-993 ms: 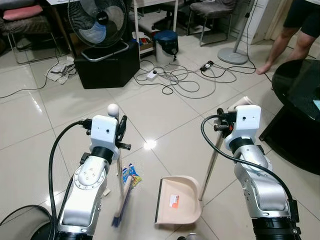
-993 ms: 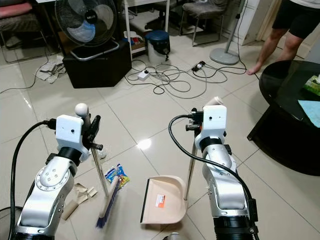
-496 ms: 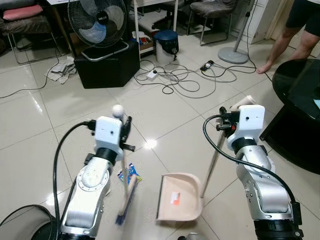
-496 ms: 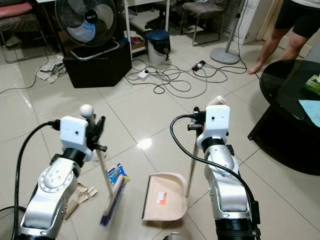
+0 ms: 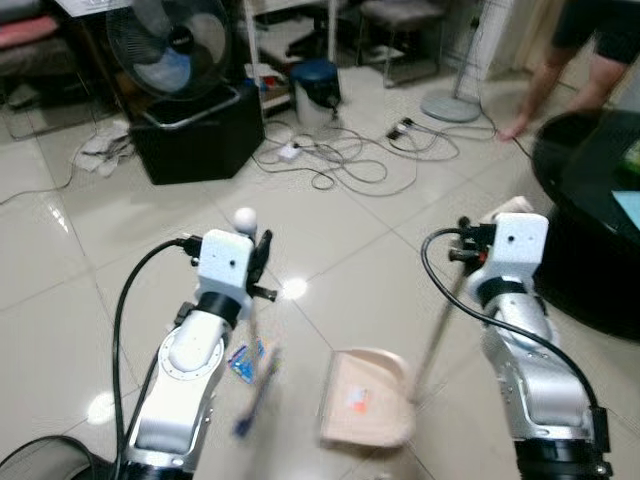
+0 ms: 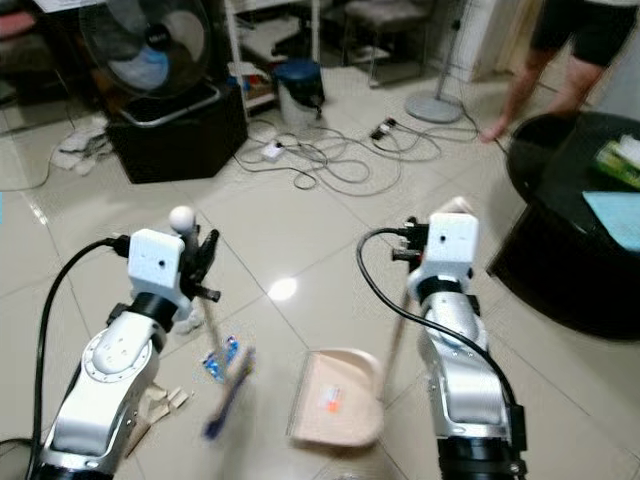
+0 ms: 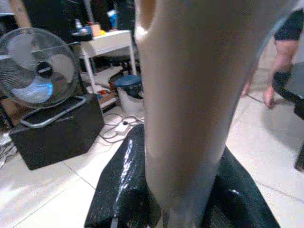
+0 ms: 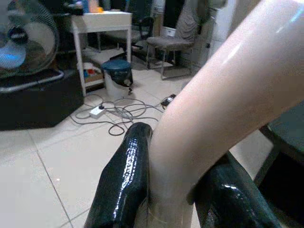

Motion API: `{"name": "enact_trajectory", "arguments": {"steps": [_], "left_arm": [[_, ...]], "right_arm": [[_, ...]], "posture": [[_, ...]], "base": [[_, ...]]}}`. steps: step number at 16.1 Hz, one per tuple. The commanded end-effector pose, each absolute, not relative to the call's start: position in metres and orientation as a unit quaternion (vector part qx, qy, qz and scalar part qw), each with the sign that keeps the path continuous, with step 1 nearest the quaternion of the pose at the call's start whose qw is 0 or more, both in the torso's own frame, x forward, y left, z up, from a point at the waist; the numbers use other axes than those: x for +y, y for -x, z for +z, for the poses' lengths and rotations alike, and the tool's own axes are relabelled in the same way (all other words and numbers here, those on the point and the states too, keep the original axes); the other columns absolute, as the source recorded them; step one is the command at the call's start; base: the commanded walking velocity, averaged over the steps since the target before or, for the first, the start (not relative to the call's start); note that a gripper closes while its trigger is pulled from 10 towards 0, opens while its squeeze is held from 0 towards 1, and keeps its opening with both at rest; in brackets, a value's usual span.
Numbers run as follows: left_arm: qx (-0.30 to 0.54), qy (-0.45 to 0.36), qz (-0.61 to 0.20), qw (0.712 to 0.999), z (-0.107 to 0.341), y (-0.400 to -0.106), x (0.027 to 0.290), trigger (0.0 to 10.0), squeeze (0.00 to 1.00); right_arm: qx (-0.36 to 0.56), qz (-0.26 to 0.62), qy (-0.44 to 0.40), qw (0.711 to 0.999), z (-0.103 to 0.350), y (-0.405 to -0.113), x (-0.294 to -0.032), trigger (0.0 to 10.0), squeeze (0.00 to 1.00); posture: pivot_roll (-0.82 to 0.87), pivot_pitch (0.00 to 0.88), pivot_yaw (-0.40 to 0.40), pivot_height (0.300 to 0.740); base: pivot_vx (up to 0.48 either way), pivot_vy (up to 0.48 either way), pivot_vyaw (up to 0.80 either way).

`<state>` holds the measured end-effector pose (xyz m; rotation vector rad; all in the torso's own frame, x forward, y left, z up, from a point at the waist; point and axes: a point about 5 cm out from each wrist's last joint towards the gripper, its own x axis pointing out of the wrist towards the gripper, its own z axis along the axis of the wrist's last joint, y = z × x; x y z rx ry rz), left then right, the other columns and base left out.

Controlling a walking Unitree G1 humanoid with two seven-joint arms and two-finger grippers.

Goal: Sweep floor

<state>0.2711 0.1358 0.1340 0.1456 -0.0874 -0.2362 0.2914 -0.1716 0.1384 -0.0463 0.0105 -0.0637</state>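
Note:
My left gripper is shut on the cream broom handle, which ends in a white ball. The blurred blue brush is low over the tiles, next to a blue wrapper. Pale scraps lie on the floor under my left arm. My right gripper is shut on the long handle of the beige dustpan. The pan rests on the floor between my arms, just right of the brush.
A fan stands on a black box at the back left. Cables trail across the tiles near a blue bin. A person's legs and a black glass table are at the right.
The whole view has shifted and blurred, so the camera moved. The brush has swung a little toward the dustpan. Both grippers keep their hold.

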Motion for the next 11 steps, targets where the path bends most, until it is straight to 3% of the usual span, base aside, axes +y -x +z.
{"name": "enact_trajectory", "arguments": {"steps": [1,8,11], "left_arm": [[-0.065,-0.083,-0.107,0.989,0.1424,-0.2705,0.1415,10.0,0.00],[-0.062,-0.086,-0.103,0.989,0.1393,-0.2703,0.1420,10.0,0.00],[-0.062,-0.086,-0.103,0.989,0.1397,-0.2718,0.1419,10.0,0.00]], "right_arm": [[-0.023,-0.026,0.032,0.999,0.1483,-0.2943,-0.1649,10.0,0.00],[-0.034,-0.019,0.074,0.996,0.1490,-0.2938,-0.1655,10.0,0.00],[-0.028,-0.008,0.080,0.996,0.1467,-0.2942,-0.1631,10.0,0.00]], "posture": [[-0.01,0.044,-0.007,0.740],[-0.02,0.037,0.000,0.740],[-0.02,0.046,0.004,0.740]], "base": [[0.368,0.000,0.00],[0.362,0.000,0.00],[0.356,0.000,0.80]]}}
